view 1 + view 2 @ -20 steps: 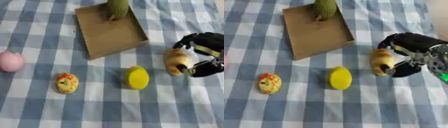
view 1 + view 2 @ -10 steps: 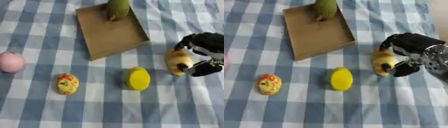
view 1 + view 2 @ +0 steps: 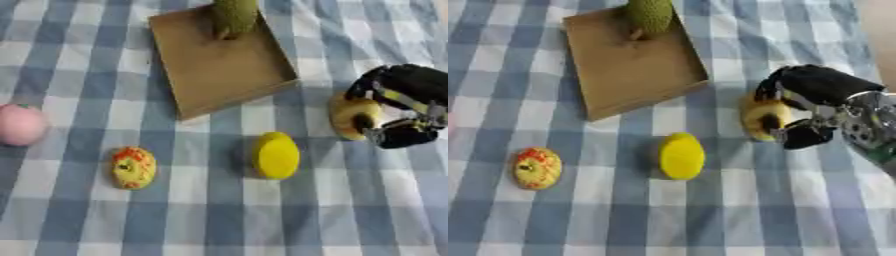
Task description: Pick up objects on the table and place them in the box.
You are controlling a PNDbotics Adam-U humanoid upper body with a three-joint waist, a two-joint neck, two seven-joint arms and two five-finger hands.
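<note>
- The right hand (image 3: 815, 107) comes in from the right edge with its fingers (image 3: 776, 87) curled over the top of a tan, rounded piece, the bread roll, and its thumb (image 3: 802, 136) hooked under the near end; the hand is clamped on it.
- The bread roll sits right of the box (image 3: 223, 65), just off its near right corner, apart from the wall. Whether it is lifted off the cloth (image 3: 219, 215) or resting on it, I cannot tell.
- A green fruit (image 3: 233, 16) already lies at the far end of the box (the rest of the floor is bare cardboard).
- A yellow, flat-topped cylinder (image 3: 276, 155) lies near the middle of the cloth, a yellow-and-red piece (image 3: 133, 167) to its left, and a pink ball (image 3: 19, 125) at the left edge.
- The left hand shows in neither view.
- Risks, as I judge them:
  - The bread roll is rounded and held from top and near end only, so it could roll out of the fingers during the carry.
  - A low carry could catch the box wall and push the light box askew.
  - A release too near the wall could let it tip back onto the cloth.
  - A drop close to the fruit could knock it.
</note>
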